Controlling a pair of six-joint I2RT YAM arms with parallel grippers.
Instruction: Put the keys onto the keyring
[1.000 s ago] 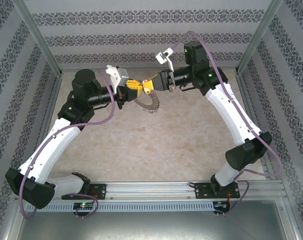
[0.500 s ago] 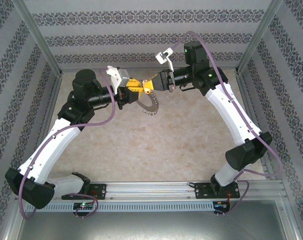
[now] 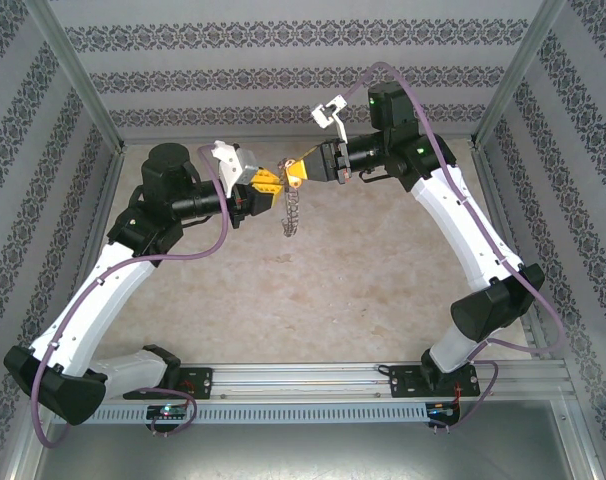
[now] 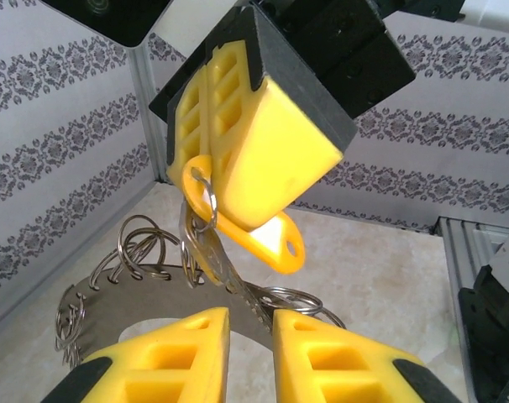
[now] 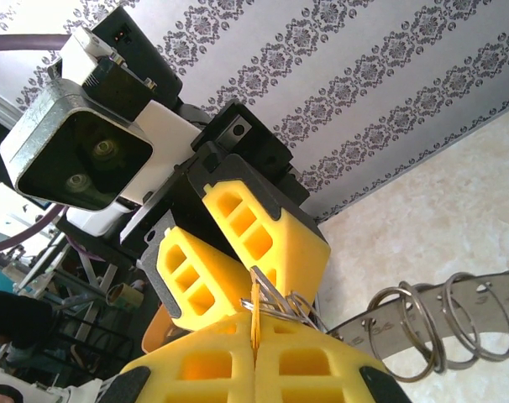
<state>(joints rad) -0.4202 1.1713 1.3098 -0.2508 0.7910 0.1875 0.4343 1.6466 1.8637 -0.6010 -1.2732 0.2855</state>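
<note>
In the top view my two grippers meet nose to nose above the far middle of the table. My right gripper (image 3: 296,172) (image 5: 254,326) is shut on the key's yellow plastic tag (image 4: 263,242), seen edge-on between its fingers. The key's silver blade (image 4: 208,256) hangs from a small ring on the tag and points into the narrow gap of my left gripper (image 3: 271,180) (image 4: 250,315), which stands slightly open. The grey keyring (image 3: 292,212) (image 4: 103,295) (image 5: 456,306), a flat band lined with small split rings, dangles edge-on just below both grippers. What holds it up I cannot tell.
The beige tabletop (image 3: 313,290) lies well below the grippers. Patterned walls (image 3: 283,60) with metal posts close in the back and sides. The arms' base rail (image 3: 313,378) runs along the near edge.
The keyring has swung from lying flat to hanging edge-on under the grippers. My left arm has shifted a little and its jaws have parted slightly. The right arm has not moved.
</note>
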